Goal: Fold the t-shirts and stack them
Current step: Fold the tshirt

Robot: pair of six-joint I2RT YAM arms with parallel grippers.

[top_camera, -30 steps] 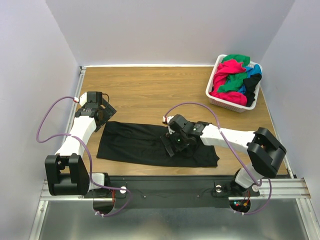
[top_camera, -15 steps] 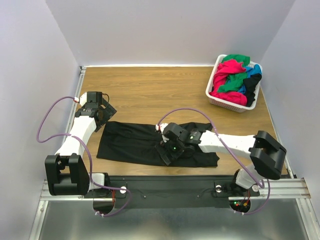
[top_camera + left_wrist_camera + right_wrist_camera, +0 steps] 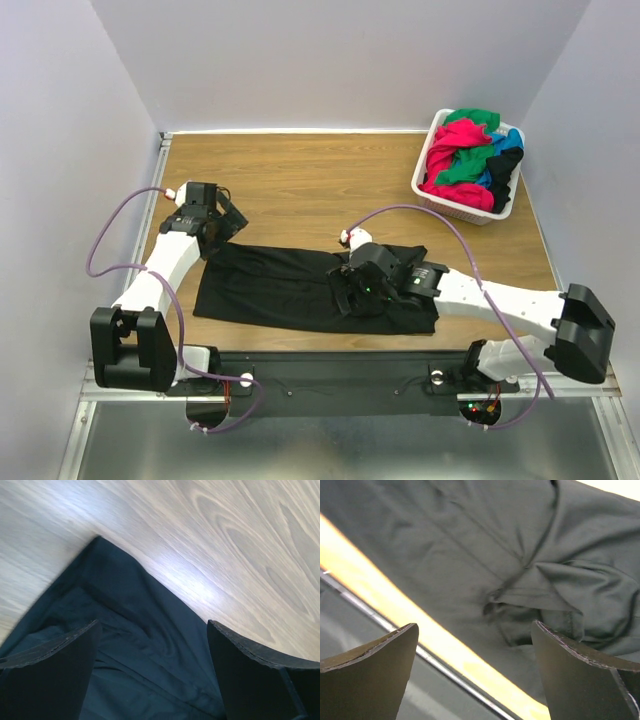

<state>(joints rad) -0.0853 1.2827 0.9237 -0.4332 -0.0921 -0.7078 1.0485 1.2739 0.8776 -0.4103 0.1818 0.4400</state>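
Observation:
A black t-shirt lies spread flat along the near side of the wooden table. My left gripper is open just above its far left corner; the left wrist view shows that corner between my spread fingers. My right gripper is open over the shirt's middle right, above a bunched fold near the table's near edge. Neither gripper holds fabric. More t-shirts, pink-red, green, blue and black, are piled in the basket.
A white slatted plastic basket stands at the far right corner of the table. The table's near edge with a metal rail shows below the right gripper. Bare wood lies behind the shirt.
My right arm has swung, its elbow moving right, and the gripper shifted slightly right over the shirt. My left gripper has moved a little right and forward toward the shirt's corner.

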